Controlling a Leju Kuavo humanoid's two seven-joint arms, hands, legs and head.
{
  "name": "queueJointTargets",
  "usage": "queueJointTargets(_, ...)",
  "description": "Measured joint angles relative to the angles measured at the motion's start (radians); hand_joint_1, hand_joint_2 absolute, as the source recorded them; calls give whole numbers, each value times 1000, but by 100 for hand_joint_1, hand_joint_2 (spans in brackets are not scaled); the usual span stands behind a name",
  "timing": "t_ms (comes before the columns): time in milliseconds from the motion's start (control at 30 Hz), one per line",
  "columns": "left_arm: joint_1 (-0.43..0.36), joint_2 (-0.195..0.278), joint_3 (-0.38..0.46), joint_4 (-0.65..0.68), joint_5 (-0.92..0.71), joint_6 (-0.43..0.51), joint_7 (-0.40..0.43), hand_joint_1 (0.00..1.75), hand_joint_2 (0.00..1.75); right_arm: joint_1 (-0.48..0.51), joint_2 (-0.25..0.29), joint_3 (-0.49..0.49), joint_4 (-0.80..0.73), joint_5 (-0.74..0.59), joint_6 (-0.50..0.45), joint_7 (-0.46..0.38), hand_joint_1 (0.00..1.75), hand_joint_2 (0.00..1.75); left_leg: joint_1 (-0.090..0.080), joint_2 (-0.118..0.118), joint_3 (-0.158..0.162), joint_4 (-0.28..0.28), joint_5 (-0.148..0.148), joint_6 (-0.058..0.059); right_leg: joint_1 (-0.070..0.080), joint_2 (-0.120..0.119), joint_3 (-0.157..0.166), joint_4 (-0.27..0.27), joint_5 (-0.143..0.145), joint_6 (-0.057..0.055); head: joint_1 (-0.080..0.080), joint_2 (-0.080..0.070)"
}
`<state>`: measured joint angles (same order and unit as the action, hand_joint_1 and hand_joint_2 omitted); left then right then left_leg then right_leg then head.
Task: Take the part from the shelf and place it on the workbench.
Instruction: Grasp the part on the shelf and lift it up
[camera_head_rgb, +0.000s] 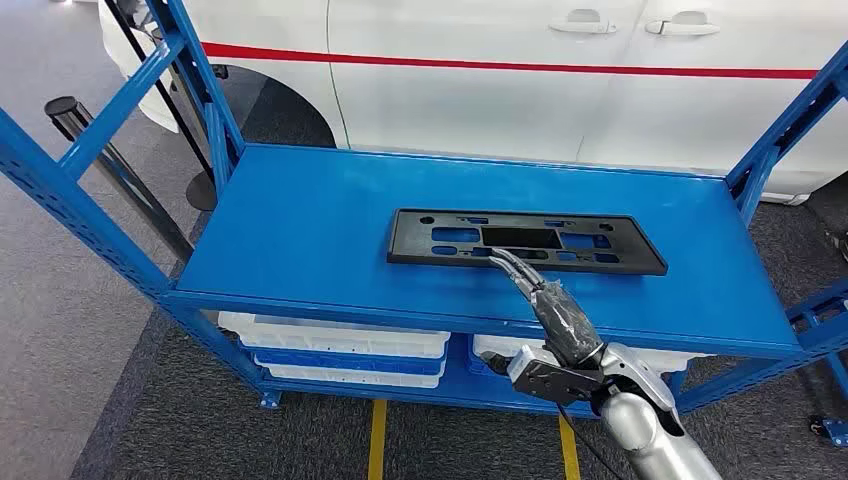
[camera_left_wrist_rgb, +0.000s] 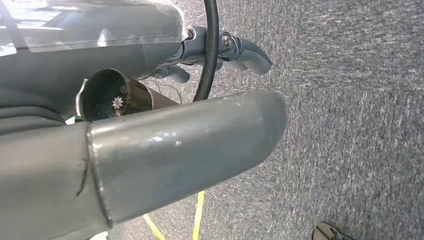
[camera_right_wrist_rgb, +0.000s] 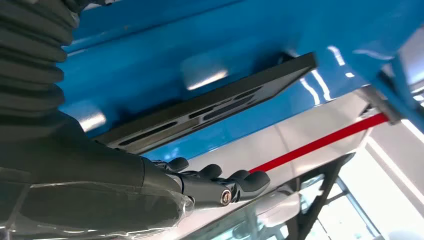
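Shelf top mostly bare, posts at the corners.

Blue shelf (camera_head_rgb: 300, 230) surface is bare around the black part (camera_head_rgb: 525, 241) on all sides, widest on the left half. Blue uprights (camera_head_rgb: 205, 85) at back left and right (camera_head_rgb: 775, 140) narrow the ends; a diagonal brace (camera_head_rgb: 110, 115) crosses the left side. White car (camera_head_rgb: 560, 80) stands close behind the back edge. Right hand (camera_head_rgb: 535, 285) comes in over the front edge, fingers (camera_right_wrist_rgb: 240, 181) stretched just above the part's near edge. White bins (camera_head_rgb: 335, 345) fill the level below.

Car workshop or assembly floor: blue steel shelf rack (camera_head_rgb: 300, 225), white car (camera_head_rgb: 520, 90) behind, grey carpet (camera_head_rgb: 60, 260).
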<state>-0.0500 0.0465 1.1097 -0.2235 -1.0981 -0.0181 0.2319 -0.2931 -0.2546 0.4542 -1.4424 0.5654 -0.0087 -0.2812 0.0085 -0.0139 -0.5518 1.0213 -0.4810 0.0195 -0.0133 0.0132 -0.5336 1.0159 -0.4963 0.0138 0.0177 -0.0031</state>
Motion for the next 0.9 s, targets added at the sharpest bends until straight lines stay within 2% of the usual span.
queueJointTargets(100,-1,-1,0,0,-7,-6,-3,0,0,-20,7,3,33,52,-29,23,0,175,0,0,0,0,0,0,0,0,0,0,0,0,0,0)
queueJointTargets(200,-2,-22,-8,3,-23,-5,-7,0,0,-42,17,6,76,129,-76,58,0,175,0,0,0,0,0,0,0,0,0,0,0,0,0,0)
queueJointTargets(733,-7,-230,-90,20,-145,99,-10,0,0,-100,66,6,259,532,-333,259,0,175,-1,0,0,1,0,0,-1,0,0,-1,0,0,0,0)
queueJointTargets(800,-7,-244,-98,21,-160,111,-14,0,0,-97,70,2,266,574,-358,275,0,175,-4,0,0,0,0,6,-3,0,2,-8,3,5,0,0)
queueJointTargets(867,-8,-255,-103,22,-170,120,-19,0,0,-93,75,-5,270,602,-372,284,0,175,0,4,14,-24,11,21,-4,-2,6,-13,4,13,0,0)
queueJointTargets(900,-9,-259,-105,23,-173,123,-21,0,0,-91,76,-8,272,611,-376,286,0,175,4,6,23,-41,18,29,-3,-3,-1,1,-4,14,0,0)
